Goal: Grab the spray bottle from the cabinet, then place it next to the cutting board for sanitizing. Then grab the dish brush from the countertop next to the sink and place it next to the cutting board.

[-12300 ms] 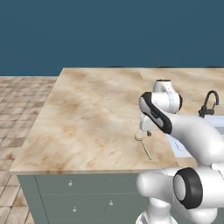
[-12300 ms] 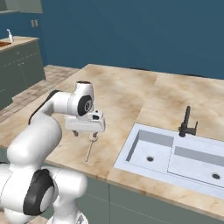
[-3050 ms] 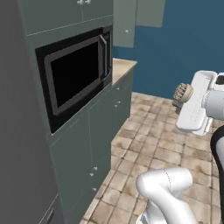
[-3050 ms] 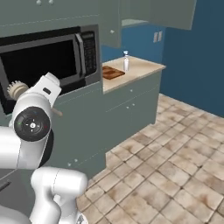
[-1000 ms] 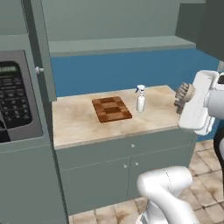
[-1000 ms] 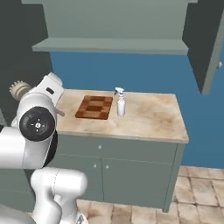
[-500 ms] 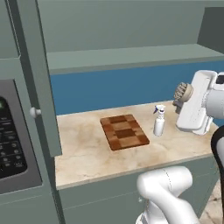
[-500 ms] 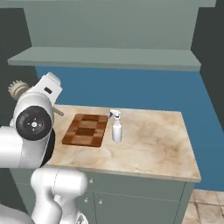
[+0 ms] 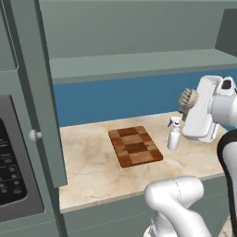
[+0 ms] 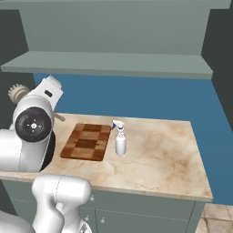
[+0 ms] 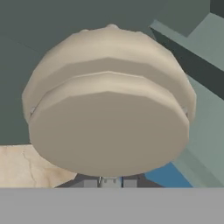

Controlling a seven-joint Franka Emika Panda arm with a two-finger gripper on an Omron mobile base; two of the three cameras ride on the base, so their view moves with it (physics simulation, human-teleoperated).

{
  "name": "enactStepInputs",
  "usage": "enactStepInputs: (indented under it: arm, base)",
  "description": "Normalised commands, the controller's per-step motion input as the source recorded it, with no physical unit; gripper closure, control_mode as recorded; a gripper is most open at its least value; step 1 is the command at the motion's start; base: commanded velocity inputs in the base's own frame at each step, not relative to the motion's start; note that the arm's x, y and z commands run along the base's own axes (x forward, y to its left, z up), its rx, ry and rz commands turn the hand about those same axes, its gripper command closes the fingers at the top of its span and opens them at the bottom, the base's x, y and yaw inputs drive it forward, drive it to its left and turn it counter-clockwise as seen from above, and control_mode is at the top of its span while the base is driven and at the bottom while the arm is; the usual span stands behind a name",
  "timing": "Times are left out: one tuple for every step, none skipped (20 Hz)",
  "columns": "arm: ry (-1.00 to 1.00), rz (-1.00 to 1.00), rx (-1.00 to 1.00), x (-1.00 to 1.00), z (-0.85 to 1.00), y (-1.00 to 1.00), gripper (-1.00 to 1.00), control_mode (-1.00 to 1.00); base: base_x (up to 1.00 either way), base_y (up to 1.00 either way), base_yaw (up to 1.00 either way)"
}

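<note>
The checkered wooden cutting board [image 9: 135, 146] [image 10: 86, 141] lies on the marble counter. Just to its right the white spray bottle [image 9: 173, 134] [image 10: 120, 139] stands upright. Above both runs the shelf of the grey-green cabinet [image 9: 139, 62] [image 10: 109, 61]. My gripper [image 11: 110, 180] is shut on the dish brush [image 9: 187, 98] [image 10: 18, 93]. I hold the brush in the air, in front of the counter and left of the bottle. In the hand view the round pale head of the dish brush [image 11: 109, 113] hides most of my fingers.
A microwave [image 9: 9, 176] sits at the left, beside an open cabinet door with a round knob [image 9: 33, 135]. The counter [image 10: 159, 159] has bare marble right of the bottle and ends at a right edge over tiled floor [image 10: 218, 218].
The whole picture has shifted: the base has moved closer to the counter, so board and bottle look larger. The brush stays in my gripper, held at the same height.
</note>
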Motion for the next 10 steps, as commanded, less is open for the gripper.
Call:
enactStepInputs:
  arm:
    - [0.16, 0.0, 0.17, 0.47, -0.73, 0.0, 1.0, -1.0]
    - [0.12, 0.0, 0.23, 0.36, -0.81, 0.0, 1.0, -1.0]
    - [0.07, 0.0, 0.23, 0.46, -0.82, 0.0, 1.0, -1.0]
    - [0.07, 0.0, 0.17, 0.46, -0.8, 0.31, 1.0, -1.0]
    - [0.14, 0.0, 0.15, 0.46, -0.94, 0.34, 1.0, -1.0]
    - [0.2, 0.0, 0.13, 0.52, -0.97, 0.46, 1.0, -1.0]
    - [0.33, -0.06, 0.11, 0.74, -1.0, 0.63, 1.0, -1.0]
    - [0.41, -0.11, 0.09, 0.84, -1.0, 0.67, 1.0, -1.0]
    - [0.42, -0.11, 0.07, 0.78, -1.0, 0.74, 1.0, -1.0]
    - [0.4, -0.12, 0.06, 0.82, -1.0, 0.8, 1.0, -1.0]
  base:
    - [0.0, 0.0, 0.0]
    - [0.0, 0.0, 0.0]
    - [0.0, 0.0, 0.0]
    - [0.0, 0.0, 0.0]
    - [0.0, 0.0, 0.0]
    - [0.0, 0.0, 0.0]
    - [0.0, 0.0, 0.0]
    - [0.0, 0.0, 0.0]
    - [0.0, 0.0, 0.0]
    - [0.0, 0.0, 0.0]
